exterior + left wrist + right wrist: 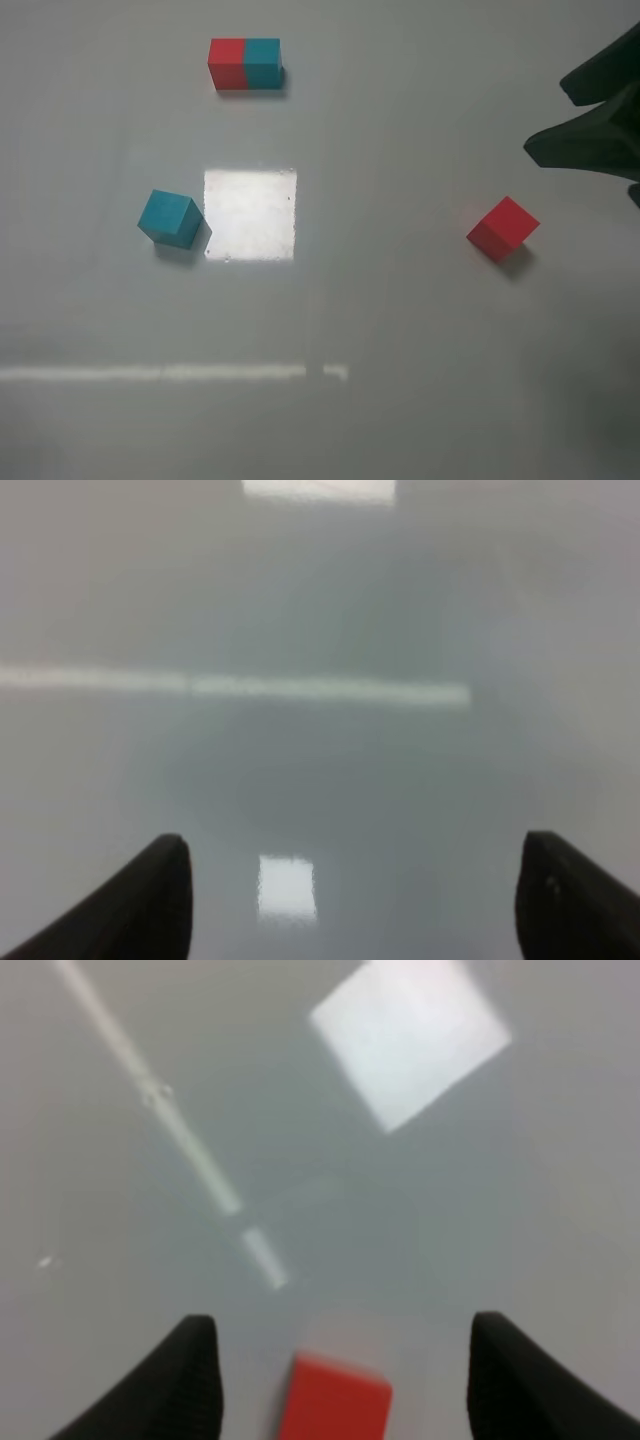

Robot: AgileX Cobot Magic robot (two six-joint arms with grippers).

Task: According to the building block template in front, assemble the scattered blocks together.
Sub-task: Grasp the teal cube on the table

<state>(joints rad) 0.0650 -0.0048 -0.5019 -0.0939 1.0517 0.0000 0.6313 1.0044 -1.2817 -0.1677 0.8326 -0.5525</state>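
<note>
The building block template [245,63], a red cube joined to a teal cube, lies at the back of the grey table [400,300]. The loose teal cube [172,218] sits at the left middle. The loose red cube [502,229] sits at the right middle, turned at an angle. My right gripper [545,115] is open and empty, at the right edge, behind and right of the red cube. In the right wrist view the red cube [335,1398] lies between the open fingers of that gripper [342,1325], apart from them. My left gripper [355,845] is open and empty over bare table; it is out of the high view.
A bright square glare patch [250,213] lies on the table just right of the teal cube. A pale reflected stripe [170,373] runs across the front. No other objects show.
</note>
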